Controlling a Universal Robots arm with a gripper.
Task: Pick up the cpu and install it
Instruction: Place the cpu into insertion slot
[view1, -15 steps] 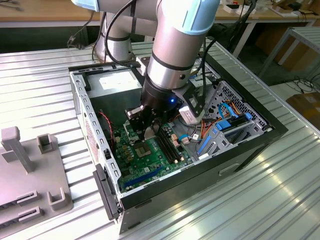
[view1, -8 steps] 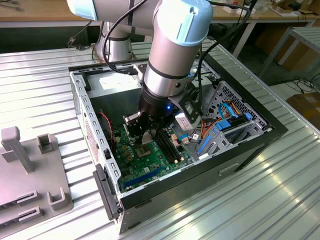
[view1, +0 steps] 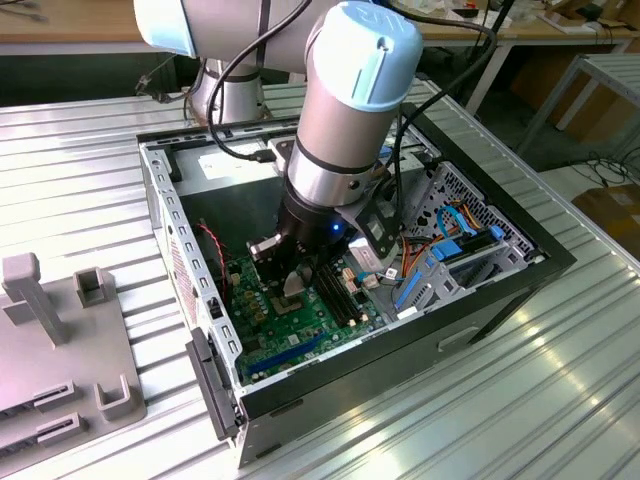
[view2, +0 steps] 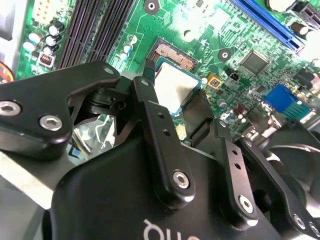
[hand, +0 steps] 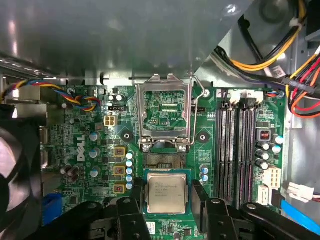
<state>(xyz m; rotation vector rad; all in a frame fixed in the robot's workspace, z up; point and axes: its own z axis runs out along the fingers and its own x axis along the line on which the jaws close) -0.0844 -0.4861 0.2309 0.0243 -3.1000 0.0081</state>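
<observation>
Arm (view1: 350, 110) pointing down, end effector (hand: 166, 200) gripping cpu (view2: 172, 87)

Exterior above case (view1: 400, 345), both wrist views near motherboard (hand: 207, 150) (view2: 225, 30)

The cpu (hand: 166, 194) is silver-grey, the fingers (hand: 199, 200) black, the motherboard (hand: 210, 125) green, the table (view1: 560, 380) ribbed silver.

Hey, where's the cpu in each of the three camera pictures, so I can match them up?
Exterior view: the cpu is the small grey square under the arm's tip, over the green board.
First wrist view: cpu between the jaws, next to the open socket.
Second wrist view: cpu between the jaws, by that socket.
Shared landmark: the black memory slots.
</observation>
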